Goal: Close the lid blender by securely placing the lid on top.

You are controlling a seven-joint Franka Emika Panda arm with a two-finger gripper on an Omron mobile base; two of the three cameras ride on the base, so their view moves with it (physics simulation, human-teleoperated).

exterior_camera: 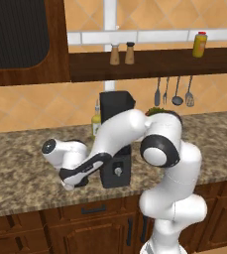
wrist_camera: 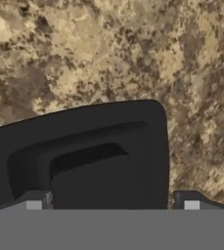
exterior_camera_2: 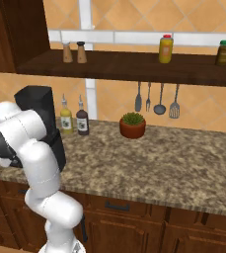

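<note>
A: Claw (wrist_camera: 112, 202) is seen in the hand view with its two tips set wide, one at 7 o'clock and one at 5 o'clock of the frame. The lid (wrist_camera: 91, 156) lies between them on the speckled stone surface (wrist_camera: 133, 49). No contact between tips and lid can be made out, so a grip cannot be confirmed.

B: Where is the claw placed in the left base view?

A: It (exterior_camera: 75, 179) is lowered close to the surface (exterior_camera: 21, 168), at about 9 o'clock of the blender (exterior_camera: 116, 144). The lid itself cannot be made out there beneath the hand.

B: And the blender?

A: It is stood upright on the surface, partly covered by the arm. Its silver knob (exterior_camera: 118, 171) is shown on the boxy base, and the dark jar is seen above the forearm.

B: What is shown in the right base view?

A: The blender (exterior_camera_2: 40, 111) is seen behind the arm. At its 3 o'clock a yellow bottle (exterior_camera_2: 65, 121) and a dark bottle (exterior_camera_2: 82, 120) are stood side by side, and a potted plant (exterior_camera_2: 132, 125) is placed further along.
</note>
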